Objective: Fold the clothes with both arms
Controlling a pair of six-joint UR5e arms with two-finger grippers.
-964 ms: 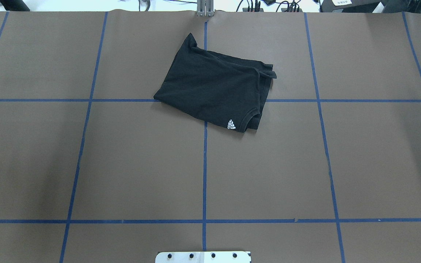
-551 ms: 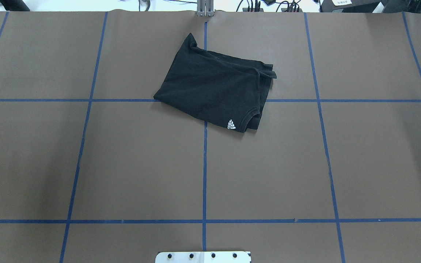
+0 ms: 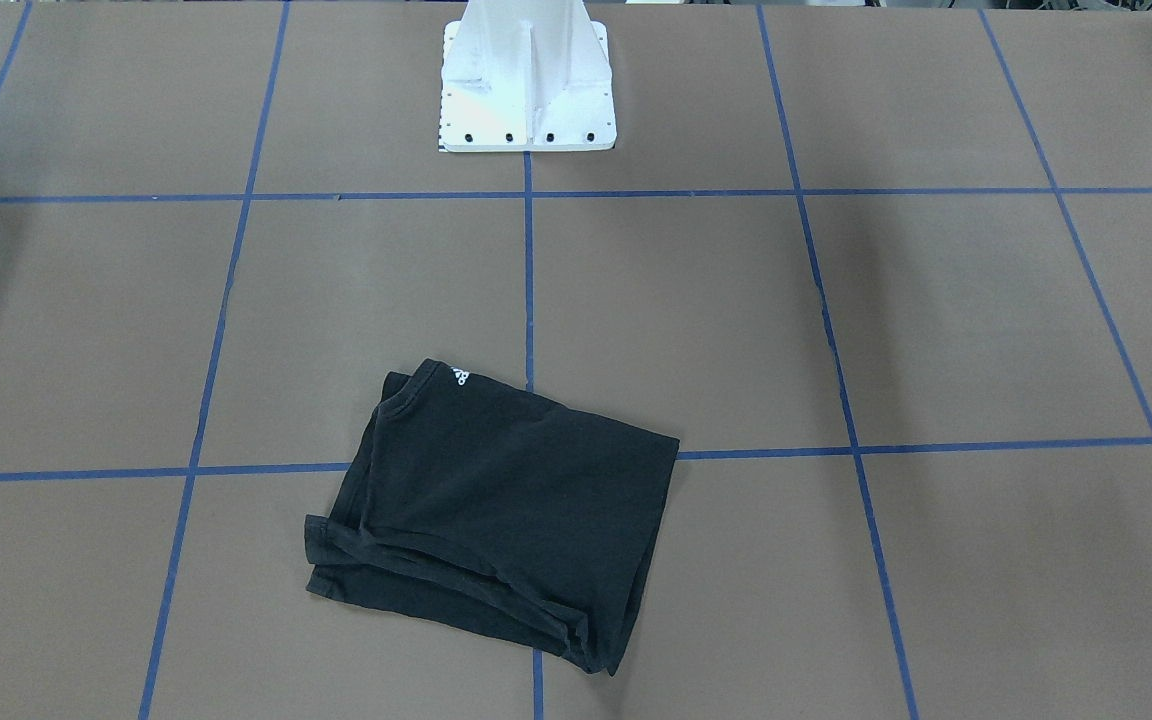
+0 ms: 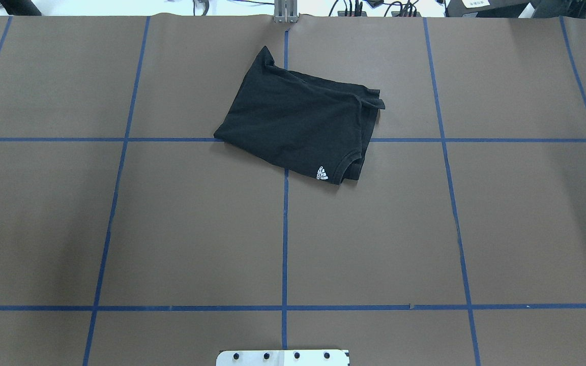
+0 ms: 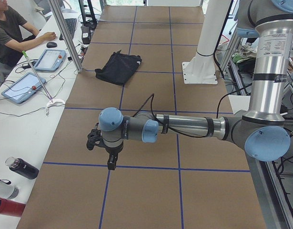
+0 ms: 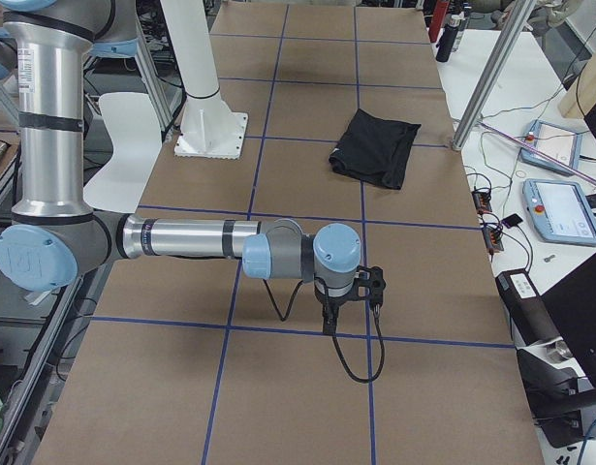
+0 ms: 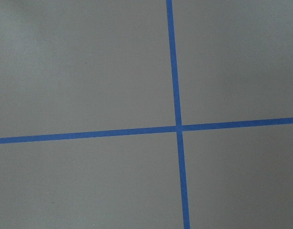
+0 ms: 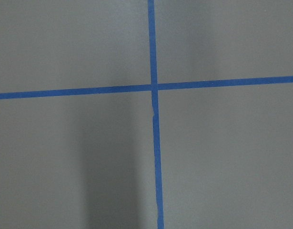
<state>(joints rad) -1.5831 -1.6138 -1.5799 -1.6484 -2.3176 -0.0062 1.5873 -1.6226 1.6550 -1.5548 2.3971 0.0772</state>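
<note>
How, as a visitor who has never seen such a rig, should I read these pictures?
It is a robot with two jointed arms. Two pictures look down on the brown table with blue tape lines, from behind and from opposite the robot. Two look along it from the ends, showing the left arm and the right arm. Two come from wrist cameras and show only bare table. A folded black T-shirt lies toward the far side. The left gripper and the right gripper hang over bare table away from it, holding nothing visible.
</note>
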